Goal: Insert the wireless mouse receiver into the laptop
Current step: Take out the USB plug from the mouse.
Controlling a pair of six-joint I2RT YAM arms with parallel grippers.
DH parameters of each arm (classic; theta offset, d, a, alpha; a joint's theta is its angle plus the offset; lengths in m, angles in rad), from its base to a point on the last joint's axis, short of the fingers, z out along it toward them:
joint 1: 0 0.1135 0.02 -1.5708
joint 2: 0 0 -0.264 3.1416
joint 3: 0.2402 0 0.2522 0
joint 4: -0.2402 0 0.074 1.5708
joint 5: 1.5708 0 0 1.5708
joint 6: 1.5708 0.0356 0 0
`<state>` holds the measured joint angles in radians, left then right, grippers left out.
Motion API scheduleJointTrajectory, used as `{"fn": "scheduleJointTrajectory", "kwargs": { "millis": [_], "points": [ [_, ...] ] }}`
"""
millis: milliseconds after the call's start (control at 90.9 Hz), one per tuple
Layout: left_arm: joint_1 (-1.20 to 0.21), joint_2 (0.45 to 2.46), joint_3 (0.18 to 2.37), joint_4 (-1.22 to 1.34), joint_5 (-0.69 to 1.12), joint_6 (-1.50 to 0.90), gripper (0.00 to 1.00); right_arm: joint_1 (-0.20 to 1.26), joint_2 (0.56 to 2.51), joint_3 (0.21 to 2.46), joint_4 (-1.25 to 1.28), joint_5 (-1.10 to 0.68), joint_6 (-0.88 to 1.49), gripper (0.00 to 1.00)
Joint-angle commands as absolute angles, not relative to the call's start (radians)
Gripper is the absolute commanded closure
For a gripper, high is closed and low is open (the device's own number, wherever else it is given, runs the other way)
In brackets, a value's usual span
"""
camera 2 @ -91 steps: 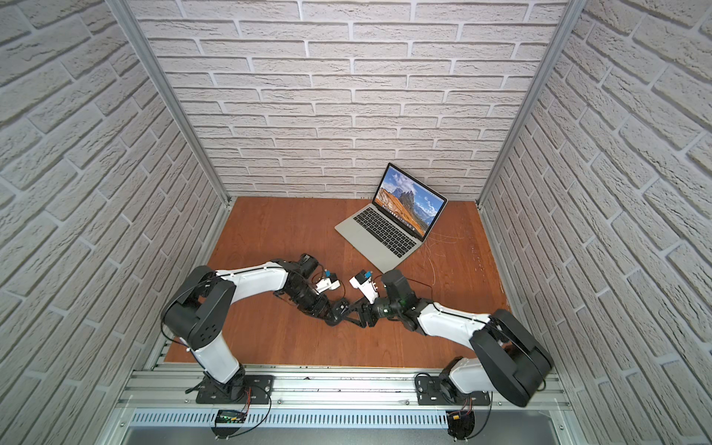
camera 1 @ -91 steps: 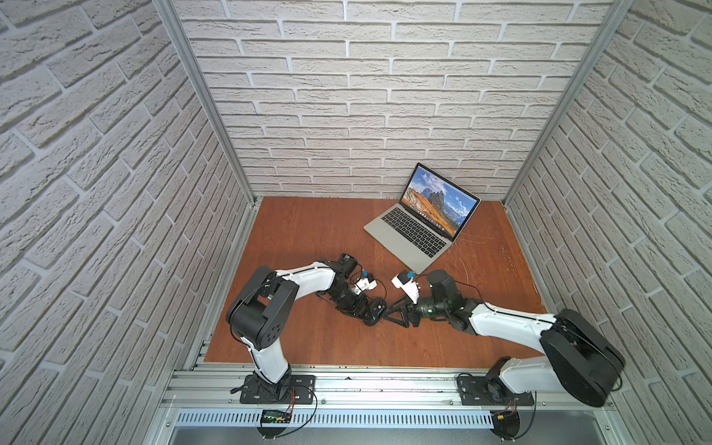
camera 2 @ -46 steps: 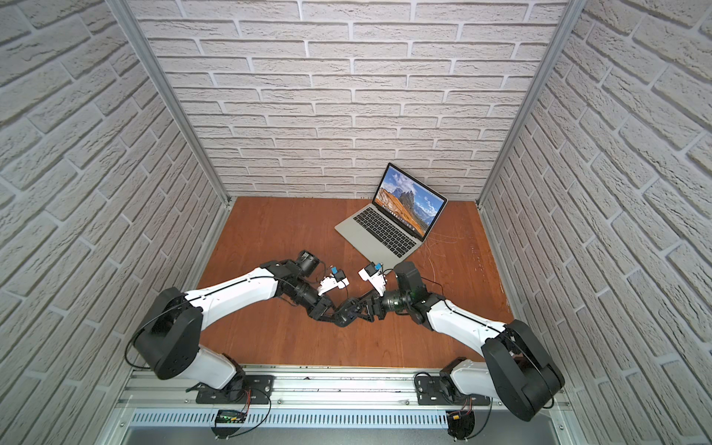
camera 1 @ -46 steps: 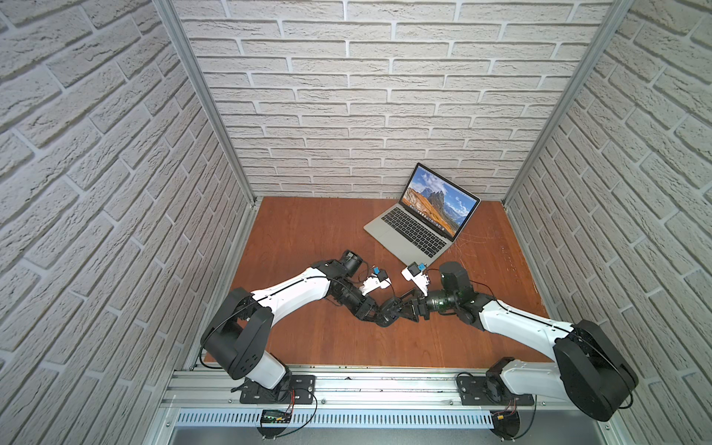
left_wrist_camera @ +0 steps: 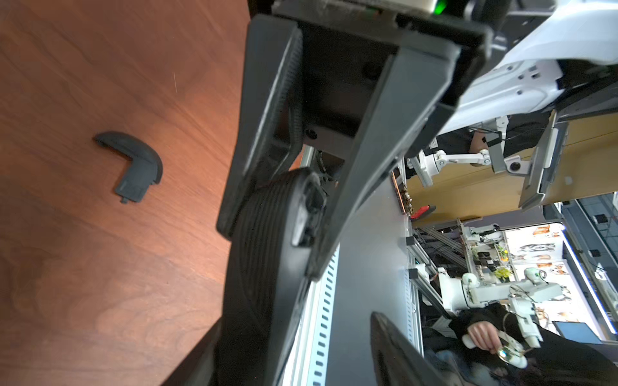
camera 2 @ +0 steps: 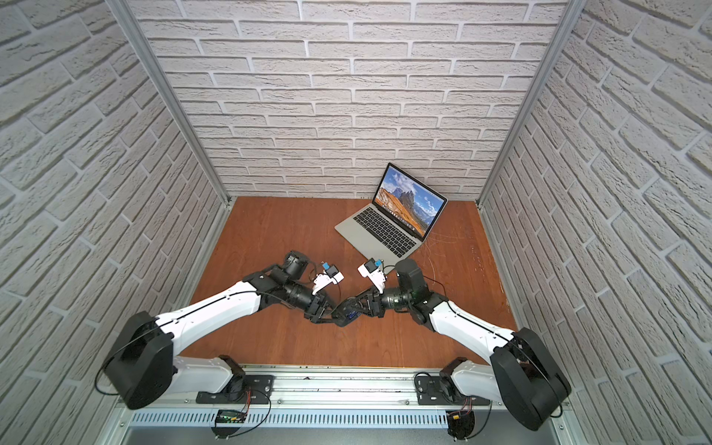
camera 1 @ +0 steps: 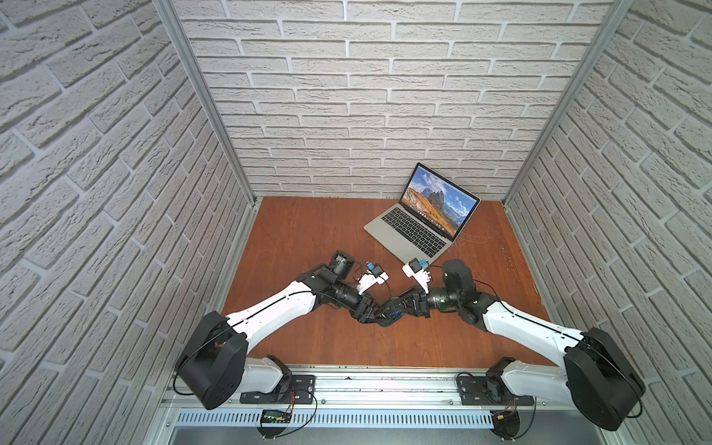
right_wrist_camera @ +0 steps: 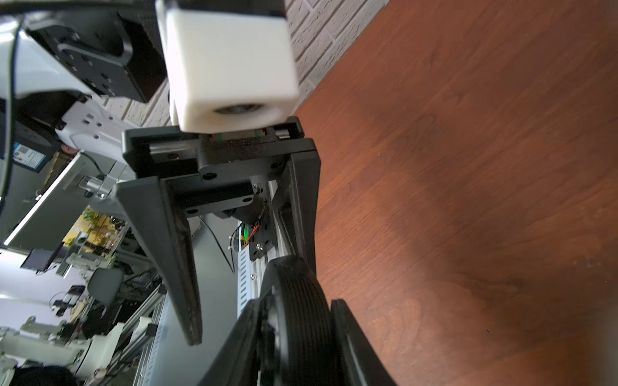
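Black mouse (left_wrist_camera: 267, 240), near-centre bench (camera 1: 308, 239): pinched by right pincer (right_wrist_camera: 297, 302), left pincer (right_wrist_camera: 250, 304) spread beside it (loose dark cover piece (left_wrist_camera: 137, 160) lies nearby); laptop (camera 1: 416, 231) open, far right.

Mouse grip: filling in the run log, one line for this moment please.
right fingers: shut on mouse | left fingers: open around it | laptop: lid up, untouched

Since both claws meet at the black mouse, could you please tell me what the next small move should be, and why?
I would probably close the left claw on the mouse. Its fingers stand wide apart, while the right claw looks clamped on the ribbed body, so the mouse seems supported. The cover lies off on the table.
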<state>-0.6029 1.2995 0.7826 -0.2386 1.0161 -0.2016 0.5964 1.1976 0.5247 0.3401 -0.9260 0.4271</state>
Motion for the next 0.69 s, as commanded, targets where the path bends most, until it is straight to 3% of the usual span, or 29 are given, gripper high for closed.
{"fn": "scheduleJointTrajectory", "kwargs": {
  "millis": [0,154,286,539,605,682],
  "points": [
    [-0.592,1.241,0.715,0.103,1.030,-0.434,0.33,0.598,1.149,0.509,0.545,-0.865,0.554,0.86],
    [-0.585,1.182,0.666,0.275,0.985,-0.571,0.34,0.598,1.135,0.508,0.632,-0.851,0.632,0.86],
    [-0.578,1.169,0.616,0.470,0.963,-0.711,0.46,0.599,1.151,0.510,0.717,-0.879,0.707,0.86],
    [-0.578,1.126,0.595,0.515,0.933,-0.757,0.90,0.600,1.154,0.508,0.709,-0.876,0.726,0.85],
    [-0.579,1.115,0.596,0.476,0.901,-0.753,0.94,0.600,1.139,0.512,0.613,-0.829,0.691,0.72],
    [-0.578,1.118,0.614,0.333,0.857,-0.713,0.94,0.597,1.098,0.537,0.408,-0.699,0.665,0.40]
  ]
}}
